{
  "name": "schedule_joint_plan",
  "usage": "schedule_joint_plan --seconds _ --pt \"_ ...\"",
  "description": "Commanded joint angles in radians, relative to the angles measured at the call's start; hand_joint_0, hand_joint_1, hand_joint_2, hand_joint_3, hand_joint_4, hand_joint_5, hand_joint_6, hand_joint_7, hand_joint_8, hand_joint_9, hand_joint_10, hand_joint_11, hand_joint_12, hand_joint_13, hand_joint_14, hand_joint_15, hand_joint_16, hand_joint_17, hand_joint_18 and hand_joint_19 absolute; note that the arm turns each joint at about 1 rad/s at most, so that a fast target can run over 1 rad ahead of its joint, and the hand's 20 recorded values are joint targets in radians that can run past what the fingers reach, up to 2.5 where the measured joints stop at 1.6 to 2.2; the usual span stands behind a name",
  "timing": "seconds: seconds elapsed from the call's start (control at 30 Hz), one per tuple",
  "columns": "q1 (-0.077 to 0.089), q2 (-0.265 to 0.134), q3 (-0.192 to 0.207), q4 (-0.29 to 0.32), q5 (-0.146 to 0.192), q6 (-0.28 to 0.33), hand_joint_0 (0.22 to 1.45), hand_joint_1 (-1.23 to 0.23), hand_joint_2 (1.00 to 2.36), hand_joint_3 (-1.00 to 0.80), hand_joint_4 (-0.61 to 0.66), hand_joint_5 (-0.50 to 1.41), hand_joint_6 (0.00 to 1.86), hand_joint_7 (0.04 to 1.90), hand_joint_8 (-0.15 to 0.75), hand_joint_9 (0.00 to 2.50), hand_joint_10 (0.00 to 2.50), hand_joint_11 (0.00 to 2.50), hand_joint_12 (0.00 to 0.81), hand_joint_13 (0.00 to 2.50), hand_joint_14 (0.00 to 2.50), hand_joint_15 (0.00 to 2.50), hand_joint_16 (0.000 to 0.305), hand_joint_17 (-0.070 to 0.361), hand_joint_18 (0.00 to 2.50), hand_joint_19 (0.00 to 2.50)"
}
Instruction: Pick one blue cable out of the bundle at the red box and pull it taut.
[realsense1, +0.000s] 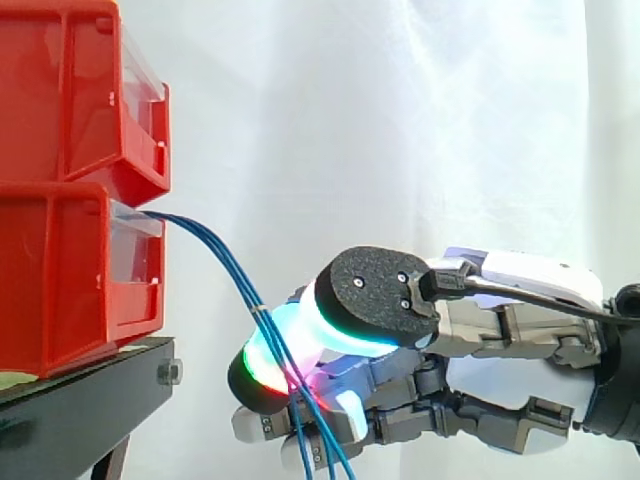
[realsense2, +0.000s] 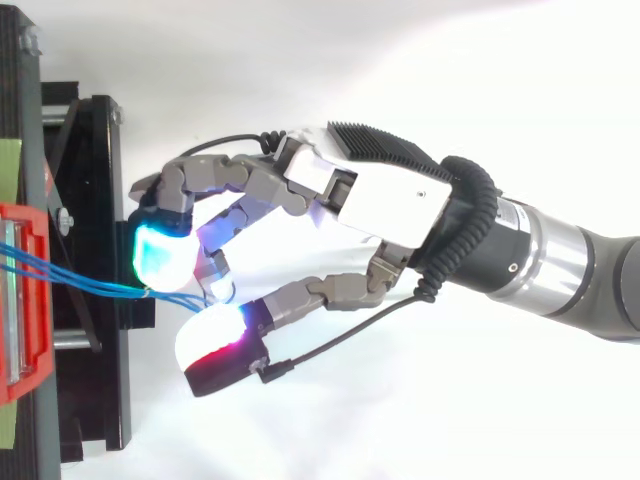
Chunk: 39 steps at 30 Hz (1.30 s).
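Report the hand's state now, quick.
Hand: partly open, thumb and fingers on either side of the blue cables that hang from the red box. Whether it pinches just one cable cannot be told.

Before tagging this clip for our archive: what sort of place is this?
Probably a robotics lab rig: stacked red bins on a black stand, a white curtain behind, and a robot hand at blue cables.
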Motion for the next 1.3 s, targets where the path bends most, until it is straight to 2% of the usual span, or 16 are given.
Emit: schedule_joint_plan --seconds 0.0,0.13,0.23,0.4,0.57,0.6,0.87,1.27 --pt "0.003 -0.019 0.017 0.018 0.018 -0.027 0.55 -0.74 1.0 -0.5 0.27 -0.08 0.5 1.24 0.371 1.01 0.01 1.25 0.43 0.54 0.01 0.22 0.058 0.13 0.57 0.34" --pt "0.003 -0.058 0.055 0.025 0.018 -0.013 0.55 -0.74 1.0 -0.5 0.27 -0.08 0.5 1.22 0.37 0.99 0.02 1.18 0.429 0.54 0.01 0.21 0.058 0.13 0.57 0.33" --pt "0.003 -0.07 0.07 0.027 0.018 0.007 0.57 -0.74 1.0 -0.48 0.25 -0.08 0.5 1.24 0.369 0.98 0.02 1.15 0.425 0.53 0.01 0.2 0.057 0.128 0.57 0.34" --pt "0.003 -0.07 0.07 0.021 0.018 0.016 0.6 -0.73 1.01 -0.38 0.2 -0.08 0.5 1.31 0.373 0.91 0.02 1.06 0.422 0.53 0.01 0.2 0.056 0.126 0.57 0.34" --pt "0.003 -0.069 0.072 0.024 0.017 0.034 0.6 -0.73 1.01 -0.31 0.2 -0.08 0.5 1.42 0.37 0.87 0.02 1.03 0.419 0.51 0.01 0.2 0.057 0.127 0.57 0.34" --pt "0.003 -0.069 0.082 0.019 0.018 0.039 0.6 -0.72 1.01 -0.31 0.2 -0.08 0.5 1.43 0.375 0.86 0.02 1.03 0.42 0.51 0.01 0.21 0.057 0.128 0.57 0.33" --pt "0.003 -0.069 0.112 0.007 0.006 0.073 0.55 -0.67 1.01 -0.41 0.26 -0.09 0.5 1.32 0.38 0.85 0.01 0.98 0.426 0.5 0.01 0.2 0.059 0.132 0.56 0.35" --pt "0.003 -0.067 0.112 0.007 0.0 0.114 0.58 -0.65 1.02 -0.28 0.24 -0.09 0.5 1.31 0.375 0.85 0.02 0.96 0.422 0.48 0.01 0.2 0.058 0.13 0.55 0.36"
